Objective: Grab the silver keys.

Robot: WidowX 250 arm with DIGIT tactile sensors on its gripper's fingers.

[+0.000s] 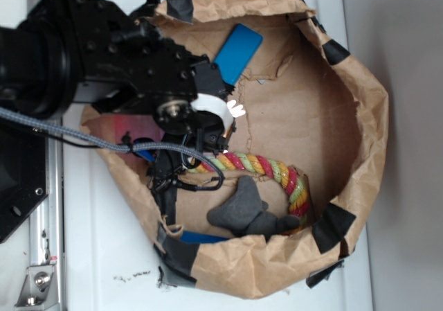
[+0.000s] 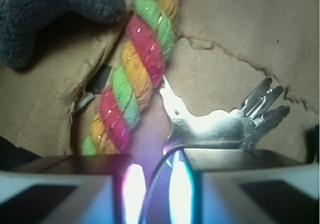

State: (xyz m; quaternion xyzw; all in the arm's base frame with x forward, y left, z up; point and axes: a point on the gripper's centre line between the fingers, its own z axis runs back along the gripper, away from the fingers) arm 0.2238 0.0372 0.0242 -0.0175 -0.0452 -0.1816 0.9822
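No brand, label or writing can be read on anything in either view. The silver keys [image 2: 235, 121] lie on the brown paper floor of a torn paper bag [image 1: 360, 110], just ahead of the gripper [image 2: 155, 181]; in the wrist view the blades fan out to the upper right while the bright, glare-washed end of the bunch reaches down to the gap between the two fingers [image 2: 65, 184]. That gap is narrow, but the glare hides whether the pads press on the metal, so I cannot tell if the keys are gripped. In the exterior view only a small white glint [image 1: 236, 108] shows at the tip of the black arm [image 1: 104, 55]. A coloured rope [image 2: 135, 69] of red, yellow and green strands runs just left of the keys, close beside them. A grey plush toy [image 1: 242, 210] lies against the rope farther along. A blue block [image 1: 237, 50] rests well apart near the bag's far wall, and black tape [image 1: 334, 226] patches the rim.
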